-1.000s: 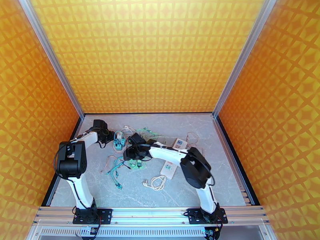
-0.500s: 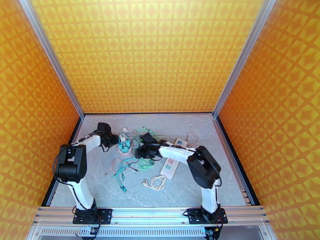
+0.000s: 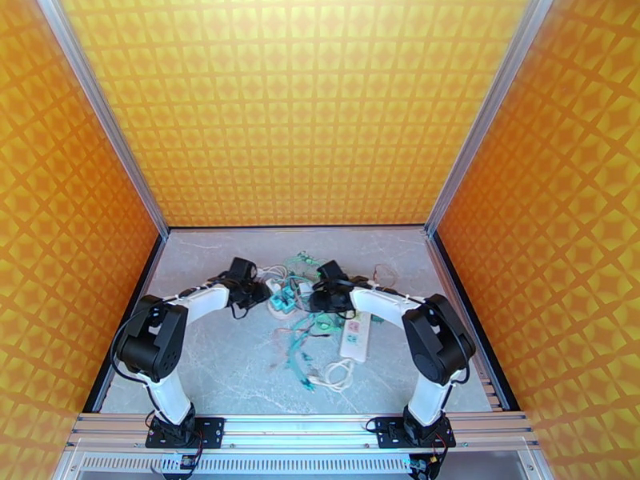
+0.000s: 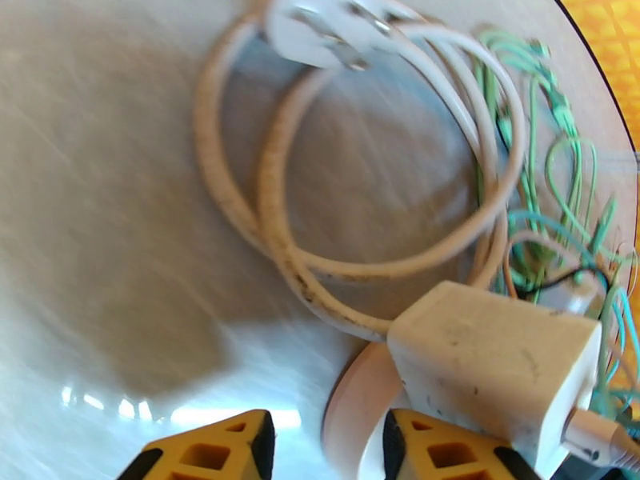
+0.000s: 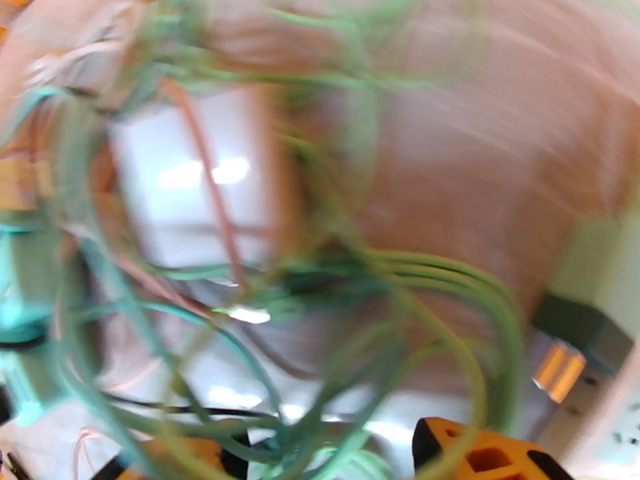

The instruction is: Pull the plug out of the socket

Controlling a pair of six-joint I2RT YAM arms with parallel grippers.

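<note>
In the top view a tangle of green and teal cables (image 3: 300, 354) lies mid-table with a teal socket block (image 3: 280, 302) and a white power strip (image 3: 354, 336). My left gripper (image 3: 268, 296) sits at the teal block's left and my right gripper (image 3: 314, 302) just right of it. In the left wrist view the yellow fingertips (image 4: 204, 450) stand apart; the socket block's rounded edge shows between them, and a white adapter block (image 4: 496, 362) with a lead in its end lies just beyond. The right wrist view is blurred: green cables (image 5: 416, 282) cross the fingers (image 5: 488, 458), beside a white block (image 5: 200, 178).
A white cable coil (image 3: 340, 376) lies near the front, and another coil with a white plug (image 4: 320, 26) shows in the left wrist view. Orange walls close the table on three sides. A dark plug (image 5: 576, 330) sits on the strip at the right wrist view's right edge.
Both arms have swung to the right. The teal block, the green tangle, the power strip and the white coil have all shifted right with them.
</note>
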